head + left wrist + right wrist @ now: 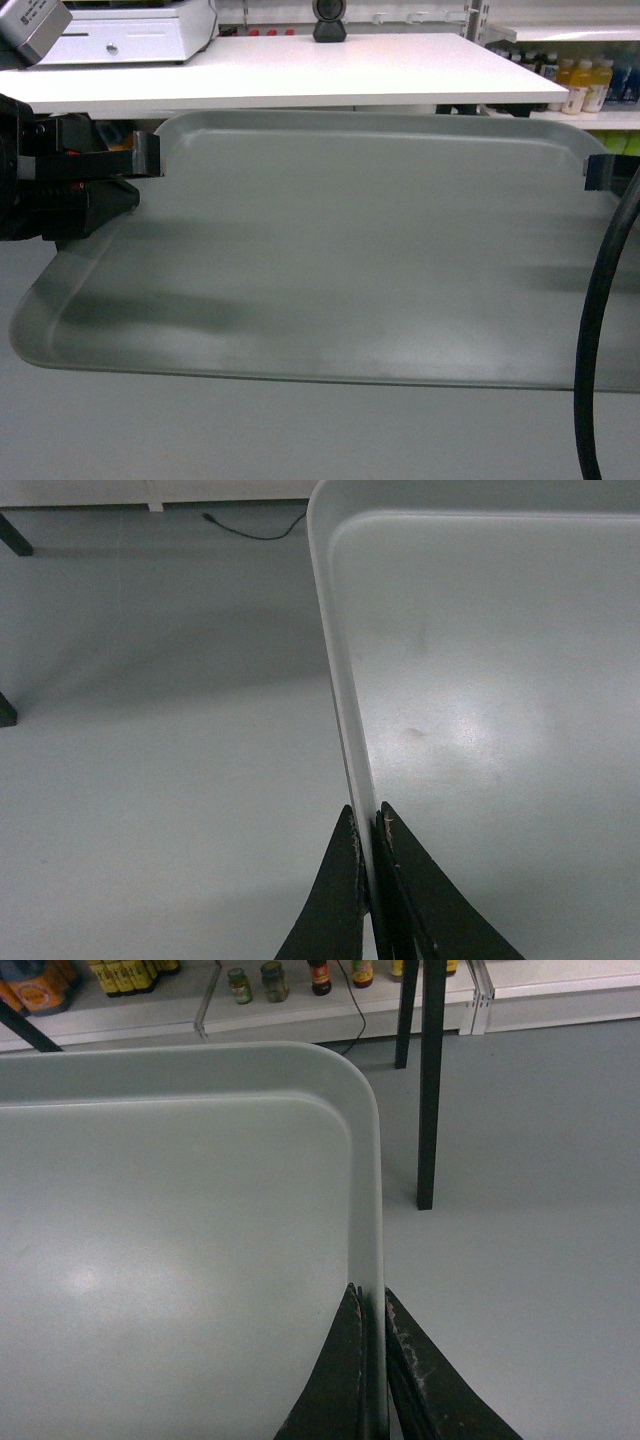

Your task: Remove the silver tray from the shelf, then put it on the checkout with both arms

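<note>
Left tool [371, 865] and right tool [374, 1335] each pinched a side rim of the tray [340, 260], holding it in the air below the white bench [300, 75]. No writing was legible on the tray; labels on the shelf bottles [250, 982] were too small to read.

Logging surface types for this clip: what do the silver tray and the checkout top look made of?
Silver tray: matte grey, soft diffuse glare, moulded rounded rim; plastic or coated metal, cannot tell which. Checkout: smooth white board with a thin flat edge, probably laminate.
</note>
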Motion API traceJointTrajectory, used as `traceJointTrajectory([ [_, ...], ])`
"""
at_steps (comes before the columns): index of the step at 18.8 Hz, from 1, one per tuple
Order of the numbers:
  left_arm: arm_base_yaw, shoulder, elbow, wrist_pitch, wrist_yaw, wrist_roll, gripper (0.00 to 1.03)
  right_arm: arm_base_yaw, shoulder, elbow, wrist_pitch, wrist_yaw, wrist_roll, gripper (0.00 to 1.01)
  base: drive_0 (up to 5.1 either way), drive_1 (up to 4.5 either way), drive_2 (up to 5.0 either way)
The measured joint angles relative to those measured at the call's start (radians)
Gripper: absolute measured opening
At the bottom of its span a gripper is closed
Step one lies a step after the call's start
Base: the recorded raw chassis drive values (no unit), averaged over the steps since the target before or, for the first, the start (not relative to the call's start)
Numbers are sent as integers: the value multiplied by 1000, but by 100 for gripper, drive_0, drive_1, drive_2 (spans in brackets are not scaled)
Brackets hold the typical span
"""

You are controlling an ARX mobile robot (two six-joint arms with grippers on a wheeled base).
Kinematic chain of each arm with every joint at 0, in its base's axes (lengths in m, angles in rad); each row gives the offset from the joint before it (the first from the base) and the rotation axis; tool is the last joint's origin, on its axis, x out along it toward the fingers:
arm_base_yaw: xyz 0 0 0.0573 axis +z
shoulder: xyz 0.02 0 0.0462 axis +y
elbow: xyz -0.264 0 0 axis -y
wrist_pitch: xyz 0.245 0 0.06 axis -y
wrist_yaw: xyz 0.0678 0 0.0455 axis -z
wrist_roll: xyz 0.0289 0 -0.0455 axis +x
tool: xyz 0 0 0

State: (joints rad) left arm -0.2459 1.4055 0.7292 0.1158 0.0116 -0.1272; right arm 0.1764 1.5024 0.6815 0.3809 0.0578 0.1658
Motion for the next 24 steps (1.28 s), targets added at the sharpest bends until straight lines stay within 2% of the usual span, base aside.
traceJointTrajectory([
  [6,0,0,0,0,0,0,3,0,0,0,1,1,0,3,-487,259,259],
  [15,5,0,0,-2,-1,4,3,6,0,0,0,2,-2,3,-8,-8,-8],
  [24,3,0,0,-3,-1,4,3,6,0,0,-2,2,-2,3,-8,399,-416],
])
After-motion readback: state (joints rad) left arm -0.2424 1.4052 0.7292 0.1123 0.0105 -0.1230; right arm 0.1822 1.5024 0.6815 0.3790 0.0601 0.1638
